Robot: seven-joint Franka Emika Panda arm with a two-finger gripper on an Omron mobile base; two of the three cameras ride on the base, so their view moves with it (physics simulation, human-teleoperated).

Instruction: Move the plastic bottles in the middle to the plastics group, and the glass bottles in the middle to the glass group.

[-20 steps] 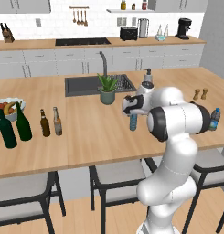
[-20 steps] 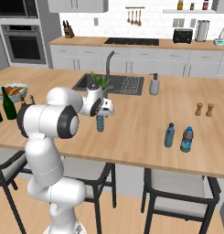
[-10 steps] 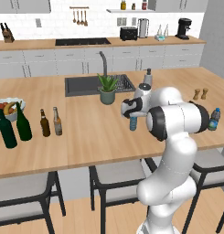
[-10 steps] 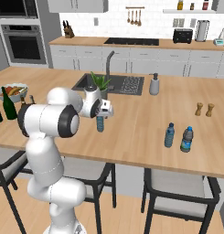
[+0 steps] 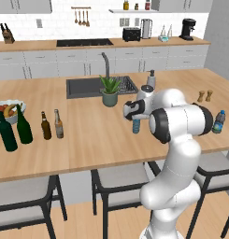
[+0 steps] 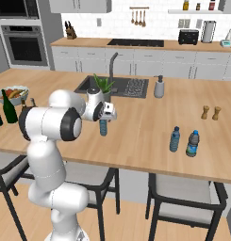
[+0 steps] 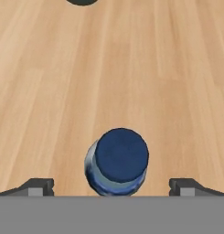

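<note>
The small light-blue plastic bottle (image 5: 136, 126) with a dark cap stands upright mid-counter, seen too in the right base view (image 6: 103, 128). My gripper (image 5: 135, 115) hangs right over it, pointing down, jaws open. In the hand view the bottle's cap (image 7: 121, 155) sits between my fingertips (image 7: 38, 186), touching neither. Two brown beer bottles, dark (image 5: 46, 126) and amber (image 5: 58, 124), stand to the left. Beside them are two tall green wine bottles (image 5: 24, 126) (image 5: 7, 133). Two blue plastic water bottles (image 6: 174, 139) (image 6: 193, 144) stand at the right.
A fruit bowl (image 5: 8, 108) sits behind the wine bottles. A potted plant (image 5: 109, 91), the sink (image 5: 88, 87) and a soap dispenser (image 5: 151, 80) lie beyond the gripper. Salt and pepper shakers (image 5: 204, 96) stand far right. Stools line the counter's near edge.
</note>
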